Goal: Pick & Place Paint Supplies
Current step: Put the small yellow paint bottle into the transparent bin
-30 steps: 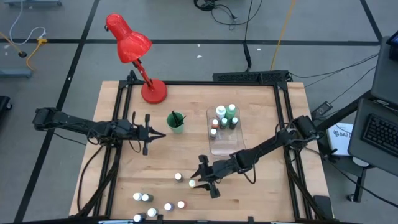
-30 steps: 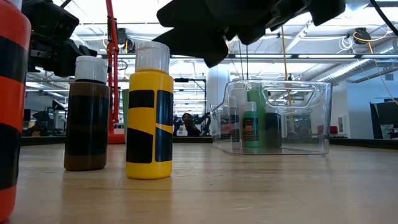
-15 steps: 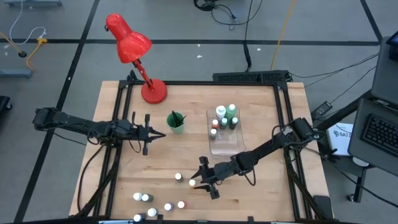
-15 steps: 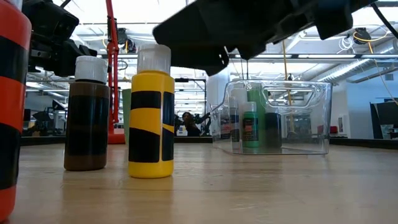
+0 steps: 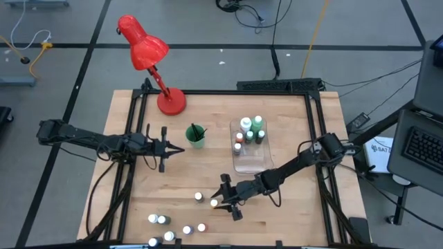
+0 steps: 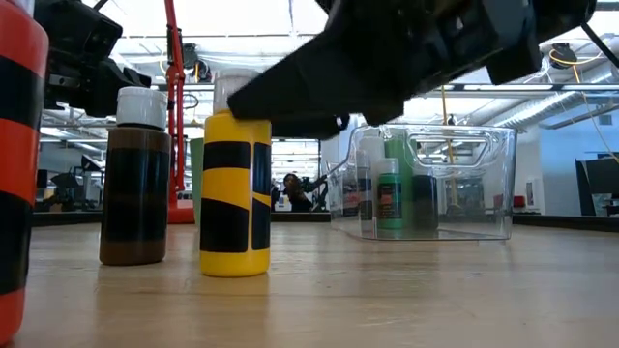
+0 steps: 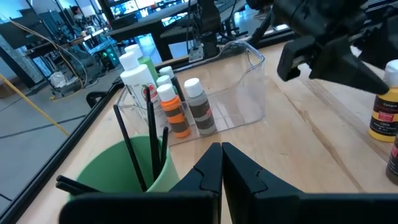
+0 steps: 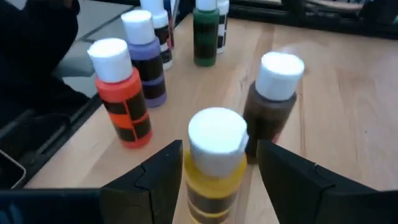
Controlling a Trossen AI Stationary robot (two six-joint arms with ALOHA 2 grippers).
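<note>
From my low view, the right gripper [image 6: 290,101] covers most of the yellow bottle's [image 6: 234,193] white cap. An orange bottle [image 6: 19,164] at nine o'clock is cut by the frame edge. In the clear bin [image 6: 435,184], bottles overlap; I can perhaps count three.

The middle of the table [image 5: 208,166] is left bare between the green cup [image 5: 196,136] and the loose bottles near the front edge. The yellow bottle [image 6: 234,193] is flanked by the spread fingers of the right gripper [image 8: 214,168], and the brown bottle [image 8: 273,106] is set just beside it, so little room is left on that side. An orange bottle [image 8: 122,99] and a purple bottle [image 8: 145,62] are stood near the other side. The clear bin [image 5: 248,146] is partly filled at its far end; its near end is left open. The lamp [image 5: 149,59] is kept at the far corner.
</note>
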